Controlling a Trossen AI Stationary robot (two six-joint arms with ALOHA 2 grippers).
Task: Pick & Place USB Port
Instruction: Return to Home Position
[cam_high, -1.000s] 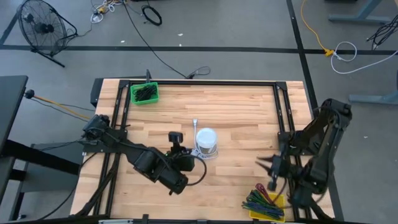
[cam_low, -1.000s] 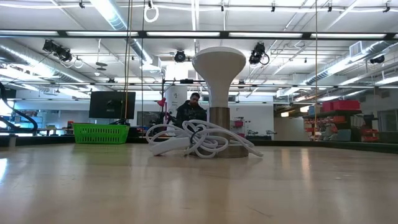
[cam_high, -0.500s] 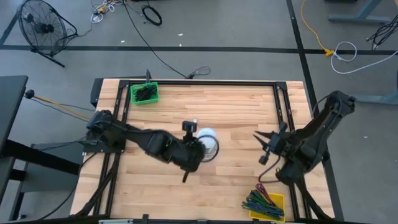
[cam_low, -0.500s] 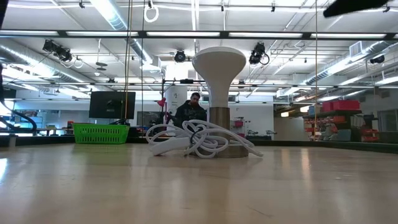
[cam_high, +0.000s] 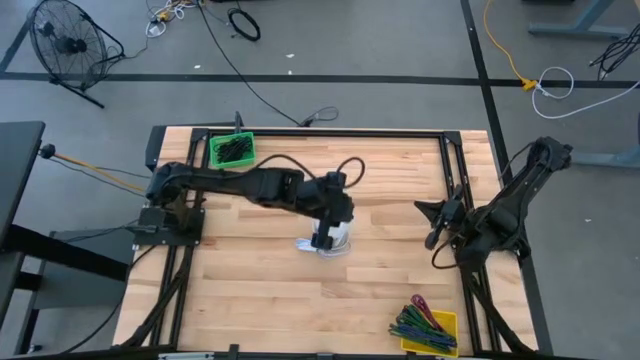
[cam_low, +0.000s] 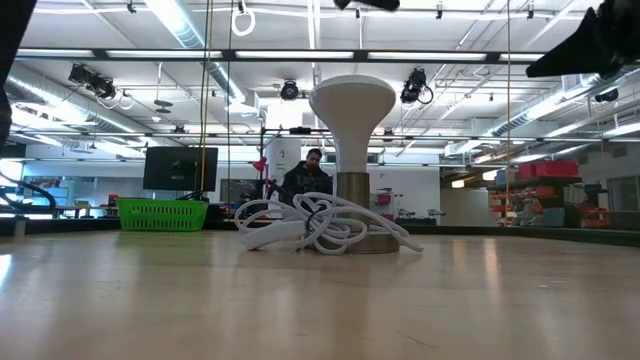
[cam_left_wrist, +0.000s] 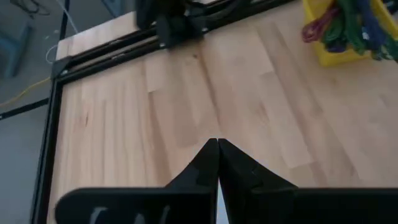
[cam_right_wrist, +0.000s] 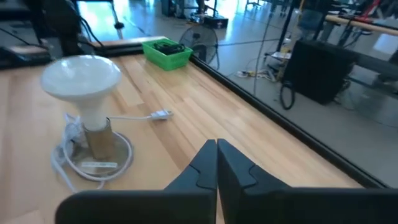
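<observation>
The cables are all put away but the white one. The black cables (cam_high: 234, 149) lie in the green basket (cam_low: 162, 214) at the far left corner of the tabletop (cam_high: 380, 180). The coloured cables (cam_high: 418, 325) lie in the yellow basket (cam_high: 448, 323) at the near right corner. The left pincer (cam_left_wrist: 216, 149) is closed tight and holds nothing. Its arm reaches from the left side to the middle of the tabletop, so the pincer hangs right above the white stand (cam_right_wrist: 81, 78), which has a white cable (cam_right_wrist: 155, 115) around its foot. The way home for this arm is, I think, back toward the left edge. It should go up first, or it may bump the stand. The right pincer (cam_right_wrist: 216, 149) is also closed and empty. It is near the right edge, well apart from the stand and closer to home.
</observation>
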